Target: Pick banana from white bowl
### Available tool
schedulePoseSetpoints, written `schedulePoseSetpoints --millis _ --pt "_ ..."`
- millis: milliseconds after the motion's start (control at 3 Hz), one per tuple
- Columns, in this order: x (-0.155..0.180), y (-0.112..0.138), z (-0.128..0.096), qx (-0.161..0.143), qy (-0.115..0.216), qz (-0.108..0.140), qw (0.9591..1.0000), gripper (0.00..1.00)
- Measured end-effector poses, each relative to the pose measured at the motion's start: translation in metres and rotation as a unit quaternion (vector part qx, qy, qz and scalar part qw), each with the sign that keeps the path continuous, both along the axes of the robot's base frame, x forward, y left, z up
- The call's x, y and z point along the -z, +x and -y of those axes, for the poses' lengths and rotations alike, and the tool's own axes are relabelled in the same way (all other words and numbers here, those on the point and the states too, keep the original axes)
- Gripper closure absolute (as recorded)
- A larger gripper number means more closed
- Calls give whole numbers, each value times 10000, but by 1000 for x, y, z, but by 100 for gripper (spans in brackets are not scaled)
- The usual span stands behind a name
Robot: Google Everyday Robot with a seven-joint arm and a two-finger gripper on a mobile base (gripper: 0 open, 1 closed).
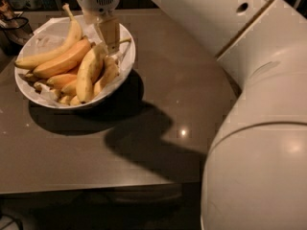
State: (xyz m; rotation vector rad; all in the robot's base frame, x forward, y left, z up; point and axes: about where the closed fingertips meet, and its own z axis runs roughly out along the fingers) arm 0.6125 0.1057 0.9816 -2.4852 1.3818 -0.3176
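Observation:
The white bowl [128, 61], lined with crumpled white paper, stands at the table's far left and holds several bananas. The banana [88, 74], thick and pale yellow, lies at the right of the pile, pointing up toward the gripper. A plump orange-toned banana [62, 60] lies left of it, and a slim long banana [48, 54] lies along the back. My gripper [110, 38] hangs from above over the bowl's right side, right at the pale banana's upper end. Whether it touches the banana cannot be told.
The dark brown table [168, 80] extends right and forward of the bowl, with its front edge near the bottom of the view. My large white arm [259, 128] fills the right side. Dark clutter [12, 18] sits beyond the table's far left corner.

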Motion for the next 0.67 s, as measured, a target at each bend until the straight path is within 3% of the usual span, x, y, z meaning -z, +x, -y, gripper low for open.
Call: schedulePoseSetpoints --millis 667 --pt "15 15 -4 -54 -138 -103 9998 34"
